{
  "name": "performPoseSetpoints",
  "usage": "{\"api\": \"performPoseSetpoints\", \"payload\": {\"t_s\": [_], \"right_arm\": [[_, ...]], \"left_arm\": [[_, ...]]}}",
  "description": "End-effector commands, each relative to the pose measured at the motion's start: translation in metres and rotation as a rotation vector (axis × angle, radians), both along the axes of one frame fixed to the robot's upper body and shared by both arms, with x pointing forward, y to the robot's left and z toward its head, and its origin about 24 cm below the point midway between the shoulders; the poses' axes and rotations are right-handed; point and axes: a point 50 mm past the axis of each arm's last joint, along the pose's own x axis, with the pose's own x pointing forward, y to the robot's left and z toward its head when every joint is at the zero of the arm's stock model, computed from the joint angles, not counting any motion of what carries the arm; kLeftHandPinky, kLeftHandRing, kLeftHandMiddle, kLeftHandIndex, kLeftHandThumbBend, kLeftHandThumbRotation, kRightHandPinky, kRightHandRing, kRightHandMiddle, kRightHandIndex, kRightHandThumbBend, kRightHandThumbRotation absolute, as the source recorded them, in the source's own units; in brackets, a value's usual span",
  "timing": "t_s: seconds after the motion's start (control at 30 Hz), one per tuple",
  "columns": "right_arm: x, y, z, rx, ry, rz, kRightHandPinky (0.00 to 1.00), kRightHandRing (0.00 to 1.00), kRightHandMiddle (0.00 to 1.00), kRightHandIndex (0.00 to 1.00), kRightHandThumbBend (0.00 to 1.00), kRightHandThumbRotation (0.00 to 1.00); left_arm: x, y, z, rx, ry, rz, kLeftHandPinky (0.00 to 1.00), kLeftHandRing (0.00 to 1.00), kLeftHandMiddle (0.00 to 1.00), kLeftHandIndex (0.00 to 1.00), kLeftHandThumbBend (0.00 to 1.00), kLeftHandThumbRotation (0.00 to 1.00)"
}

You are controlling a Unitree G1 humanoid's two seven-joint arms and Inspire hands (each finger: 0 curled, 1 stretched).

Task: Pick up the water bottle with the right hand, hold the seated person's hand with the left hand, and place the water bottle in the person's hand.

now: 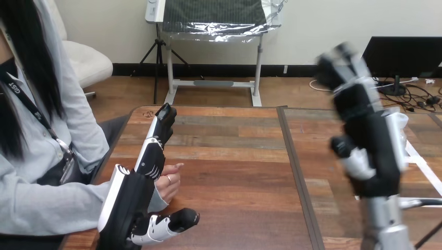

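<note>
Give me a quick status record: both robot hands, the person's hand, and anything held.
left hand: low at the table's left edge, fingers straight, open
person's hand: right beside the left hand's palm, not gripped by it
right hand: raised above the table's right half
right hand's load: too blurred to tell

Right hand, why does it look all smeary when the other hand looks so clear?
In the head view the right hand is smeared, probably because it is moving fast above the table, so what it holds cannot be told. In the same view the left hand and the person's hand beside it have crisp edges, and the wood is evenly lit, without strong glare.
</note>
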Motion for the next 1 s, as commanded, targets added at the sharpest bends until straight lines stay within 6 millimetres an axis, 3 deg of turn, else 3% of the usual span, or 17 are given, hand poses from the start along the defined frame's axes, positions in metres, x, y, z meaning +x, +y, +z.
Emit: {"api": "performPoseSetpoints", "payload": {"t_s": [0.0, 0.27, 0.97], "right_arm": [[0.014, -0.015, 0.023, 0.010, -0.109, -0.080, 0.93, 0.94, 0.91, 0.96, 1.00, 0.68], [0.018, -0.032, 0.031, 0.038, -0.138, -0.192, 0.91, 0.94, 0.91, 0.96, 1.00, 0.66], [0.024, -0.060, 0.038, 0.052, -0.123, -0.352, 0.99, 0.98, 0.95, 1.00, 1.00, 0.54]], "left_arm": [[0.013, -0.003, 0.014, -0.023, -0.072, -0.007, 1.00, 1.00, 1.00, 1.00, 1.00, 0.72], [0.013, -0.003, 0.014, -0.025, -0.081, -0.011, 1.00, 1.00, 1.00, 1.00, 1.00, 0.72], [0.013, -0.001, 0.013, -0.029, -0.075, -0.011, 1.00, 1.00, 1.00, 1.00, 1.00, 0.70]]}}
